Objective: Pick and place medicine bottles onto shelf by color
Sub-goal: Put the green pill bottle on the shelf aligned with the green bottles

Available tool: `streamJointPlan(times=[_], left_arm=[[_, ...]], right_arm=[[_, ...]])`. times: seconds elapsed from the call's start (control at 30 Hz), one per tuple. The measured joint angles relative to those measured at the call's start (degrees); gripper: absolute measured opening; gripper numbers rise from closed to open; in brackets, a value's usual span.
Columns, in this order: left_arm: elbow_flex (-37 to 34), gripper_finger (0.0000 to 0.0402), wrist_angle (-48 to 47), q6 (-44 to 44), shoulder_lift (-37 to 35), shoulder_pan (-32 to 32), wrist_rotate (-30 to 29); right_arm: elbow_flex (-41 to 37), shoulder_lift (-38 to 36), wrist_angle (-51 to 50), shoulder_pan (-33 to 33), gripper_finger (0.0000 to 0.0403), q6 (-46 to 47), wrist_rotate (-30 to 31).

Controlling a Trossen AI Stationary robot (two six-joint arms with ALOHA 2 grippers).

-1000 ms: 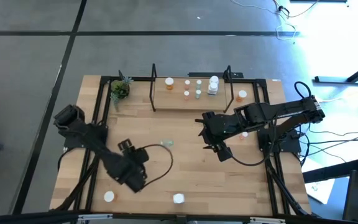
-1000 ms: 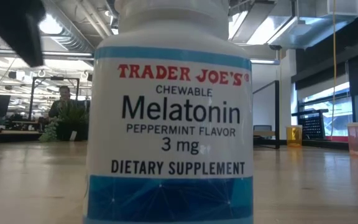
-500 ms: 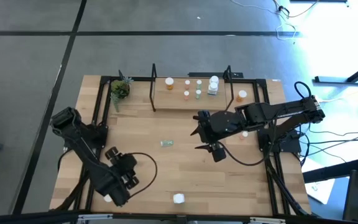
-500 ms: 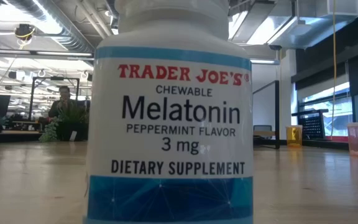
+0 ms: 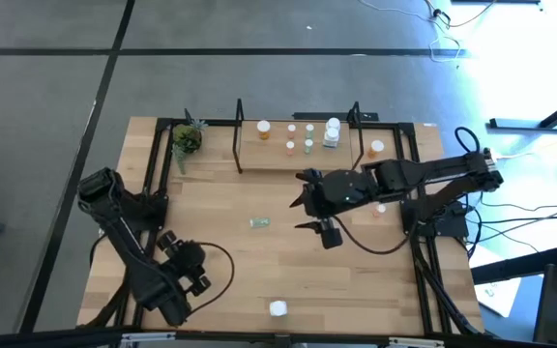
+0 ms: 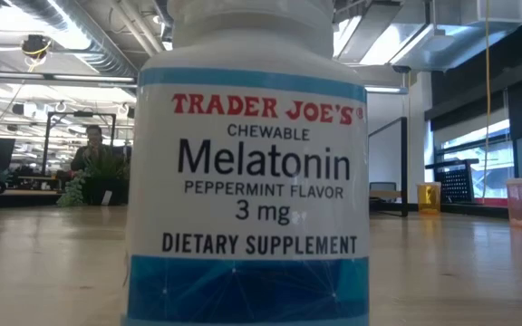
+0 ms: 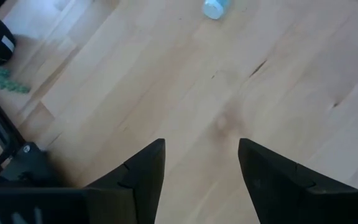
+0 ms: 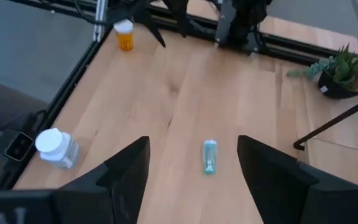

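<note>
Right gripper (image 5: 307, 201) hangs over the middle of the wooden surface (image 5: 288, 271), fingers spread, nothing between them. A small pale green bottle (image 5: 259, 222) lies on its side just beside it, toward the left arm; in the right wrist view the same bottle (image 8: 209, 156) lies between the two dark fingers (image 8: 126, 177) but farther out, not touched.

Left gripper (image 5: 190, 280) sits low near the front left corner of the surface, fingers apart and empty; the left wrist view shows only bare wood between its fingers (image 7: 148, 171).

The shelf (image 5: 298, 155) stands at the far edge, black frames at both ends. On its board: an orange bottle (image 5: 263, 127), a second orange bottle (image 5: 291, 147), pale green bottles (image 5: 308, 147) next to that, and a larger white bottle (image 5: 332, 131) toward the right end. Another orange bottle (image 5: 376, 149) stands on the surface just outside the shelf's right frame.

A white-capped bottle (image 5: 278, 309) stands at the front edge; the low view is filled by its label (image 6: 252, 172), reading melatonin. In the right wrist view an orange bottle (image 8: 124, 35) stands near the left arm. A potted plant (image 5: 186, 138) sits left of the shelf.
</note>
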Motion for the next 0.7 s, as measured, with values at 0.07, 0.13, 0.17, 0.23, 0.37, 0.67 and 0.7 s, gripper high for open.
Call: streamJointPlan(times=[0.07,0.13,0.17,0.23,0.37,0.67,0.7], left_arm=[[0.0,0.0196,0.0,-0.6,0.0,-0.5,0.0],[0.0,0.0196,-0.2,-1.3,0.0,-0.6,-0.1],[0.0,0.0197,-0.3,-1.4,0.0,-0.6,-0.1],[0.0,0.0198,-0.4,-1.5,0.0,-0.6,-0.2],[0.0,0.0196,-0.4,-1.5,0.0,-0.6,-0.2],[0.0,0.0197,-0.4,-2.6,0.0,-0.6,-0.1],[0.0,0.0197,-0.4,-2.7,0.0,-0.6,-0.1]], right_arm=[[0.0,1.9,0.3,-0.4,0.0245,-0.1,0.0],[0.0,4.3,1.5,-0.8,0.0245,-0.4,-0.1],[0.0,5.6,2.5,-1.1,0.0245,-0.4,-0.3],[0.0,8.3,4.8,-1.8,0.0245,-0.4,-0.3],[0.0,15.0,10.0,-3.5,0.0245,-0.4,-0.1],[0.0,26.3,18.8,-6.6,0.0245,-3.3,-0.4],[0.0,27.2,20.3,-6.9,0.0245,-3.3,-0.4]])
